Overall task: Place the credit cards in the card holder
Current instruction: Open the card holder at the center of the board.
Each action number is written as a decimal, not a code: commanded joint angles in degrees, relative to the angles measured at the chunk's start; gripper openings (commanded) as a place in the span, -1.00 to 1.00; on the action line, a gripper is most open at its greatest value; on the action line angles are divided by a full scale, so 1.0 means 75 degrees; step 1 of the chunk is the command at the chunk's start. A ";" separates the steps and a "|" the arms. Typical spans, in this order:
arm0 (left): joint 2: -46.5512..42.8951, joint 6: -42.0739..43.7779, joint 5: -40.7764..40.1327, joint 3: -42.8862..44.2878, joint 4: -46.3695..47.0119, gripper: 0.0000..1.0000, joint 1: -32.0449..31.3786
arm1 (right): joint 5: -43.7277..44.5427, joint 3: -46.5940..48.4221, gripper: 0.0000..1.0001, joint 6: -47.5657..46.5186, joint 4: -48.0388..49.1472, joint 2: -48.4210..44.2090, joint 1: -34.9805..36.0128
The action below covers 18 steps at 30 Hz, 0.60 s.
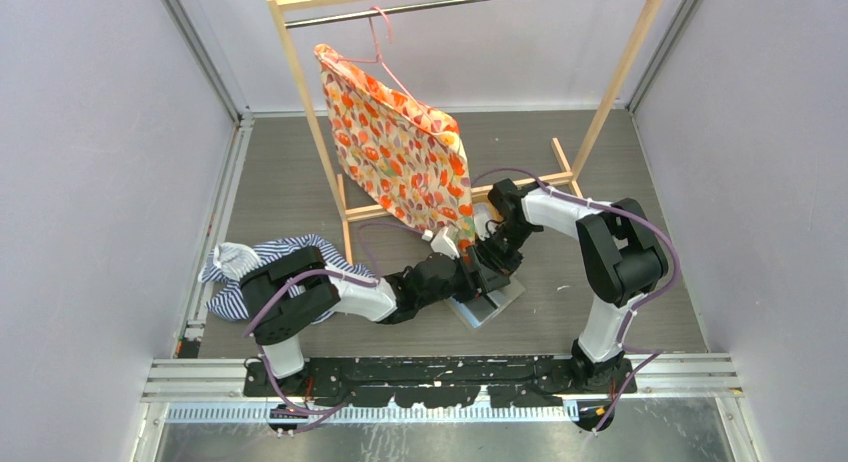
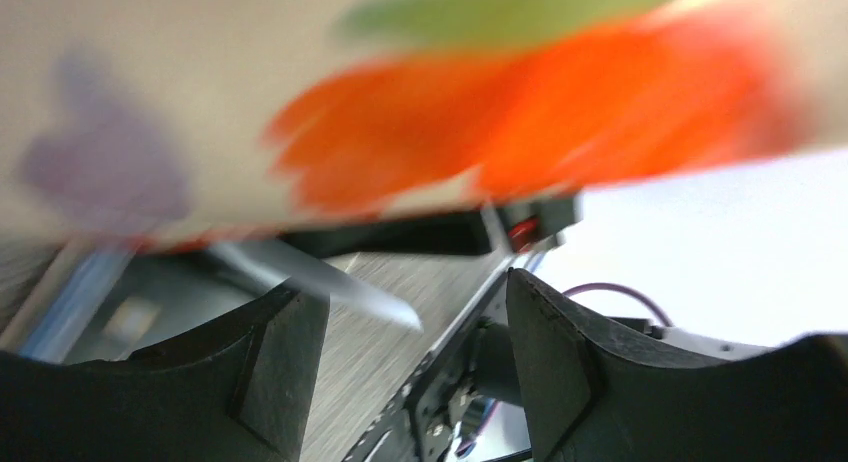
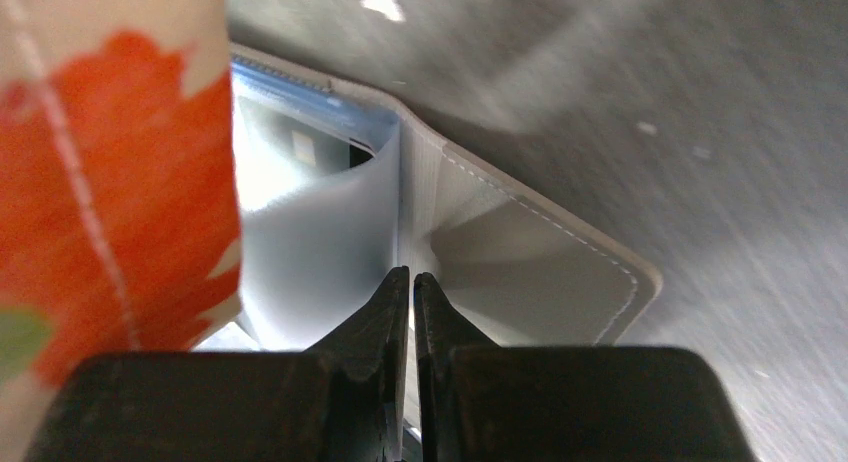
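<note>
I'd keep the right tool [image 3: 411, 282] pinched on the clear sleeve [image 3: 320, 252] of the card holder [image 3: 540, 252], open on the desk [image 3: 700, 132], while the left tool [image 2: 410, 297], jaws apart, hovers above the holder.

Even brightness, blurry wrist views

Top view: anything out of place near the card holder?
Yes: the floral garment hangs lopsided on the rack, lower corner drooping over the open card holder, blocking much of the left wrist view. Striped cloth lies crumpled at left.
</note>
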 commanded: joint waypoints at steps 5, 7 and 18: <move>-0.0591 0.0098 -0.0664 0.0080 0.1407 0.32 0.0008 | -0.1109 0.0207 -0.78 0.0191 -0.0220 0.0066 0.0177; -0.0710 0.0173 -0.0695 0.0066 0.1186 0.32 0.0011 | -0.1032 0.0214 -0.77 0.0220 -0.0228 0.0031 0.0121; -0.1114 0.0821 -0.0347 0.0101 -0.0926 0.35 0.0325 | -0.0620 -0.0161 -0.22 0.0178 0.0306 -0.2300 -0.1124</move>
